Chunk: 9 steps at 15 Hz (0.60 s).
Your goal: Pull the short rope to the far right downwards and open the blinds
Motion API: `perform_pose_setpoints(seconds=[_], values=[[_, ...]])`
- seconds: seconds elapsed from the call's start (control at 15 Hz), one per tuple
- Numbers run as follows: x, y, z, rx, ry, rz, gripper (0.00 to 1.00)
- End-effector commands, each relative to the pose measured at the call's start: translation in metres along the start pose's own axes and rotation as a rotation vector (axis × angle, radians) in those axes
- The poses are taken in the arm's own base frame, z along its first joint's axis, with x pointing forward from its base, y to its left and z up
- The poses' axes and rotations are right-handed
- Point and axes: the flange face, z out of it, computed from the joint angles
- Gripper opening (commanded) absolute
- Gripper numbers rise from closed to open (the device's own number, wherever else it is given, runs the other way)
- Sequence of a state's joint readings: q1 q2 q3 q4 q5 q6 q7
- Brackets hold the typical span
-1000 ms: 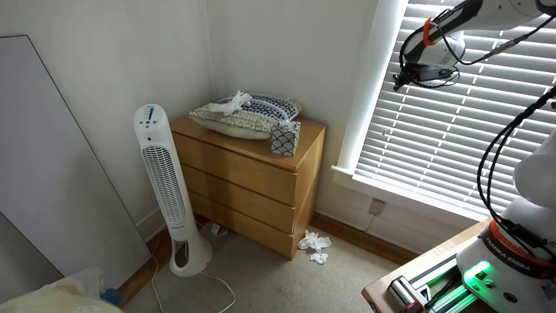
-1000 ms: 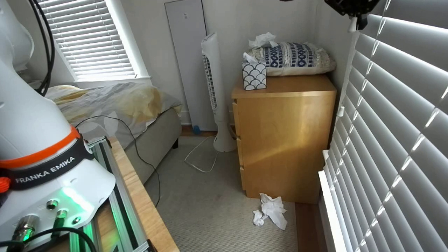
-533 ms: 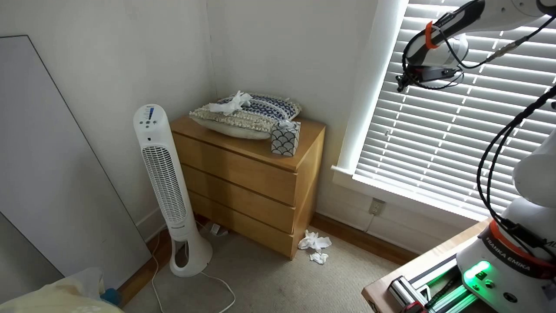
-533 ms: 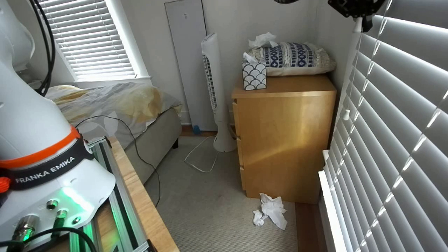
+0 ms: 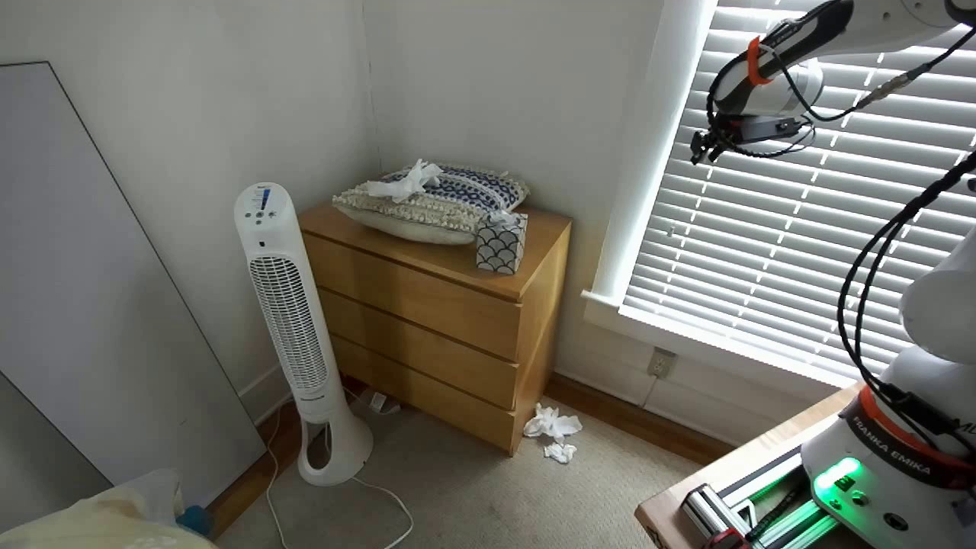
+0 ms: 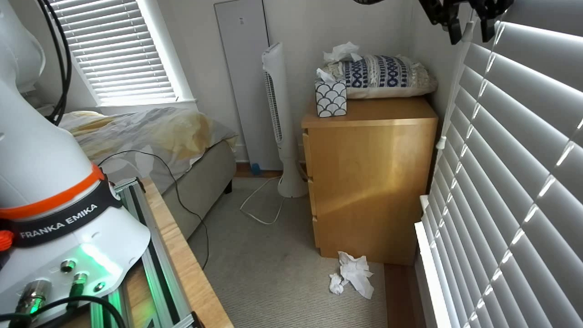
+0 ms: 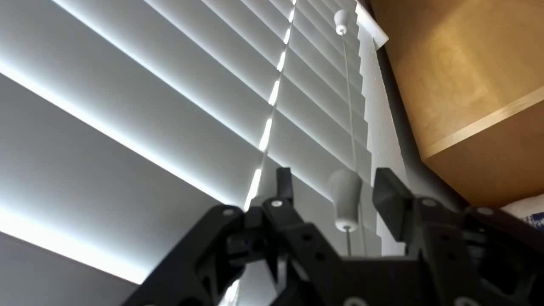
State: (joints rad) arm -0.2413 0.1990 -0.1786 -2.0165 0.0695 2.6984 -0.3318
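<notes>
Just below and right of centre in the wrist view, the short rope's knob [image 7: 345,197] is hanging between the jaws of the tool [image 7: 337,193], which is standing spread and grasping nothing. Doing the grasp well is probably calling for centring the knob, clenching it squarely, then pulling straight down while sparing the longer cord [image 7: 349,102] running behind and the blinds [image 7: 170,114] filling the frame's left. The knob's long axis is running near-vertical, its wide end pointing to the frame's top edge.
</notes>
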Motion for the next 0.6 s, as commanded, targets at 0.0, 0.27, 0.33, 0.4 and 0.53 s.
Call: perform_pose_setpoints(seconds=[0.0,0.27,0.33,0.4,0.53], values=[[-0.0031,-0.0027,-0.0098,0.012,-0.029,0.014,0.52],[0.0014,-0.0065,-0.0136,0.027,-0.002,0.003,0.32],[0.0019,-0.0075,-0.0142,0.029,0.001,0.001,0.31],[0.0026,-0.0088,-0.0147,0.032,0.005,-0.004,0.33],[0.0037,-0.0103,-0.0153,0.037,0.011,-0.007,0.35]])
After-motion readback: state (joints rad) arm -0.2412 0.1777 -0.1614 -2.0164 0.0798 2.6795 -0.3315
